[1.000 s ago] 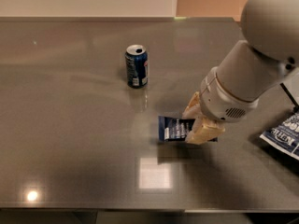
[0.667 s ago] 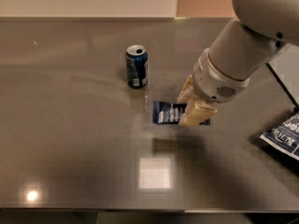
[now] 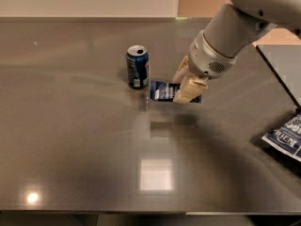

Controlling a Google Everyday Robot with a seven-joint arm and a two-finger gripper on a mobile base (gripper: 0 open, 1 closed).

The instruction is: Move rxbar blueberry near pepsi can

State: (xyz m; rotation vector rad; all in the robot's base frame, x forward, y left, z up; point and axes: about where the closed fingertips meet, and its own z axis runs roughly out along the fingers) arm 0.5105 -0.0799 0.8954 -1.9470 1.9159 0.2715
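Note:
The pepsi can point(image 3: 138, 67) stands upright on the dark grey table point(image 3: 70, 140), blue with a silver top. The rxbar blueberry point(image 3: 163, 91) is a flat dark navy wrapper held level a little above the table, just right of the can; its shadow lies on the table below. My gripper point(image 3: 184, 84) comes in from the upper right on a white arm and is shut on the bar's right part, one tan finger point(image 3: 189, 89) in front and one behind. The bar's right end sticks out past the fingers.
A blue-and-white crinkled bag point(image 3: 287, 135) lies at the table's right edge. A dark flat panel point(image 3: 282, 65) sits at the far right. A pale wall runs along the table's back edge. The table's front edge is near the bottom of the view.
My gripper has carried the rxbar blueberry up and to the left, from the table's middle right toward the pepsi can; it now hangs just right of the can.

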